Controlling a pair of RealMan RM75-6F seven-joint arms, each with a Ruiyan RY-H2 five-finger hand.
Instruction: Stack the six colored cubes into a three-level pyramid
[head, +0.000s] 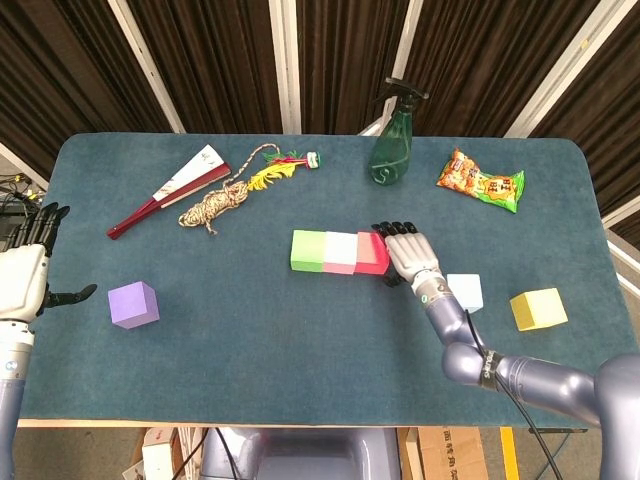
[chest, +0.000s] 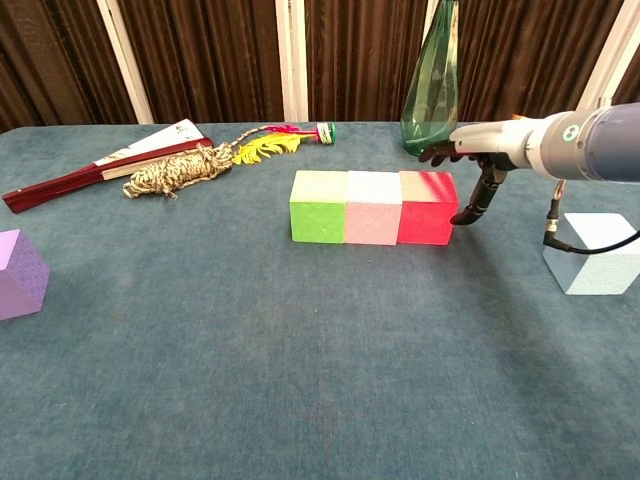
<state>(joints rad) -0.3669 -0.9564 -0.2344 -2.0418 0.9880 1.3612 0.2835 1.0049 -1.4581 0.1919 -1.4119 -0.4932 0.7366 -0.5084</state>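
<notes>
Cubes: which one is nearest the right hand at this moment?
The red cube, at the right end of the three-cube row; the right hand is right beside it. The light blue cube lies farther off.
</notes>
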